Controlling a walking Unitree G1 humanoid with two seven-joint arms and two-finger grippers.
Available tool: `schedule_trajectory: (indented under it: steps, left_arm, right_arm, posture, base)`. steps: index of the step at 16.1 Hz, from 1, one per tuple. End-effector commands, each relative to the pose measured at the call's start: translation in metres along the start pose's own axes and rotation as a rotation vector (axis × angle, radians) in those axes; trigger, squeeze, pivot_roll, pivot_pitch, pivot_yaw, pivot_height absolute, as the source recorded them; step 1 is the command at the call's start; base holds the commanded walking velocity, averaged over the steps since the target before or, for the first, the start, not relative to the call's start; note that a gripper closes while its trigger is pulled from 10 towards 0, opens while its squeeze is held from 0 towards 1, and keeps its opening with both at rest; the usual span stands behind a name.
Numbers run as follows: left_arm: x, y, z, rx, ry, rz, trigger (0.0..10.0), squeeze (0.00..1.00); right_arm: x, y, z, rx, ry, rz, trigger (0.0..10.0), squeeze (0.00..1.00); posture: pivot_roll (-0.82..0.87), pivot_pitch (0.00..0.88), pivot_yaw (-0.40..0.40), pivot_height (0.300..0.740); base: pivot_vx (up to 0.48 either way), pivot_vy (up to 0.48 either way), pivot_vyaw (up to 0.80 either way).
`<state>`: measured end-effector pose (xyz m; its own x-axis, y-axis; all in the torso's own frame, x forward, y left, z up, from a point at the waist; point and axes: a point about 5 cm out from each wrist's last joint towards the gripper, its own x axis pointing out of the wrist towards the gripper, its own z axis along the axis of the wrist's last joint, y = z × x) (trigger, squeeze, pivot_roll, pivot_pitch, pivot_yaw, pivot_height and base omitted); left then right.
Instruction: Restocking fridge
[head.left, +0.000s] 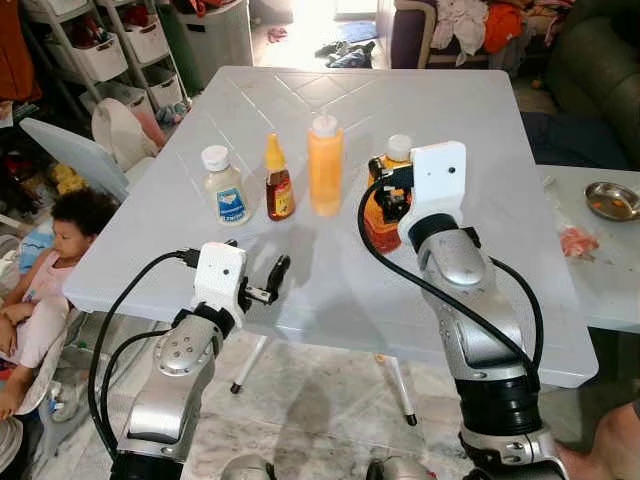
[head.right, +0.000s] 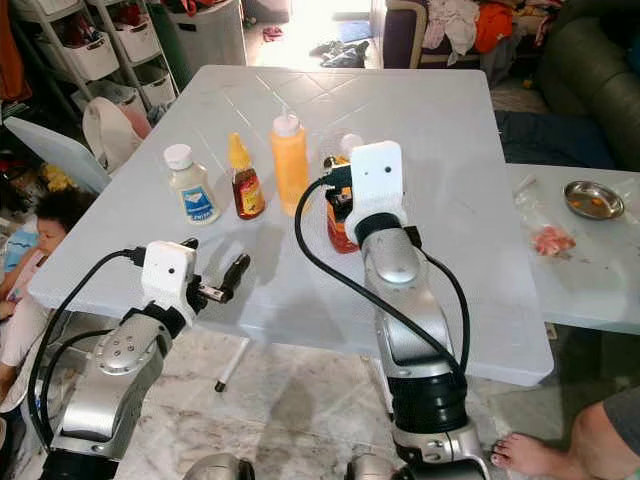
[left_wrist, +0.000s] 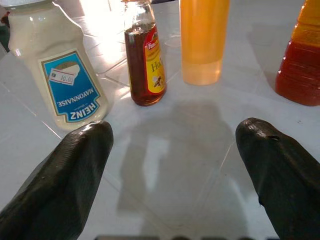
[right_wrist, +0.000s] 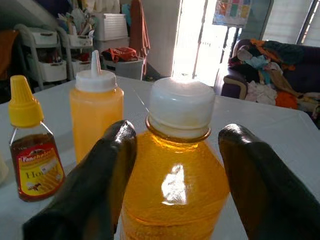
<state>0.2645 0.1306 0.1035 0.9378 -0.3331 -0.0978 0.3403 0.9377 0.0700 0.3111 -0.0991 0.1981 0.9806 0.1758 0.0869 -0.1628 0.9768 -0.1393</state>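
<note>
Four containers stand in a row on the white table (head.left: 300, 100): a Heinz mayonnaise jar (head.left: 225, 187), a small honey bottle (head.left: 279, 182) with a yellow cap, a tall orange squeeze bottle (head.left: 325, 165), and an amber bottle (right_wrist: 175, 190) with a white cap. My right gripper (right_wrist: 179, 132) is open, with one finger on each side of the amber bottle's shoulders, just below the cap. The bottle still rests on the table. Near the table's front edge my left gripper (left_wrist: 175, 129) is open and holds nothing, facing the mayonnaise jar (left_wrist: 60, 80) and honey bottle (left_wrist: 145, 65).
A child (head.left: 60, 240) sits on the floor left of the table, beside a folded chair (head.left: 70, 150). A second table on the right carries a metal bowl (head.left: 612, 198). A person's foot (head.right: 540, 450) rests at the lower right. Shelves and sofas line the back.
</note>
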Motion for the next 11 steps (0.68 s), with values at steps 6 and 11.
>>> schedule_trajectory:
  steps: [6,11]
  left_arm:
    - [-0.001,0.001,0.001,0.015,-0.002,-0.002,10.0,0.00]
    - [-0.001,0.001,0.001,0.018,-0.002,-0.005,10.0,0.00]
  right_arm:
    - [0.010,0.006,0.001,-0.013,-0.019,0.040,10.0,1.00]
    - [0.020,0.002,0.008,-0.024,-0.048,0.028,10.0,0.02]
  posture:
    - [0.03,0.000,0.038,0.740]
    - [0.04,0.000,0.038,0.740]
  base:
    - [0.000,0.000,0.00]
    - [0.000,0.000,0.00]
